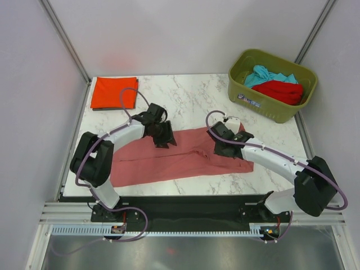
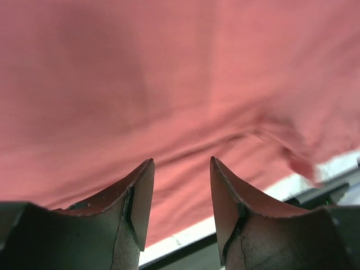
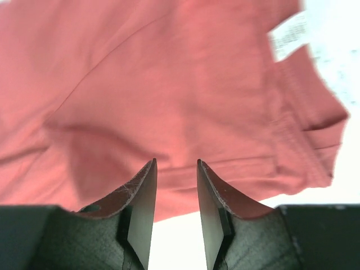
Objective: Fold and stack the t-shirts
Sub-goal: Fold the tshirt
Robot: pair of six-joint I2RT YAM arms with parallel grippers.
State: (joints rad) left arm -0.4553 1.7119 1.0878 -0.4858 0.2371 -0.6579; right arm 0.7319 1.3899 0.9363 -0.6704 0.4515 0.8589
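On the white table (image 1: 191, 95), a pink shirt (image 1: 185, 160) lies in the middle, a folded orange shirt (image 1: 113, 93) at the upper left, a green bin (image 1: 256, 100) at the upper right.

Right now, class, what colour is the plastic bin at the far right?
The bin is olive green, best seen from the top external view.

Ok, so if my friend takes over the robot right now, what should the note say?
Left gripper: jaws open, empty, above the dusty pink t-shirt.
Right gripper: jaws open, empty, above its right end.
It lies as a long band on the marble table.
Orange-red t-shirt: folded, far left corner.
Teal t-shirt and red t-shirt: in the olive-green bin, far right.
Done: one folded. Left: finish the pink one, stack it, then the two binned ones.
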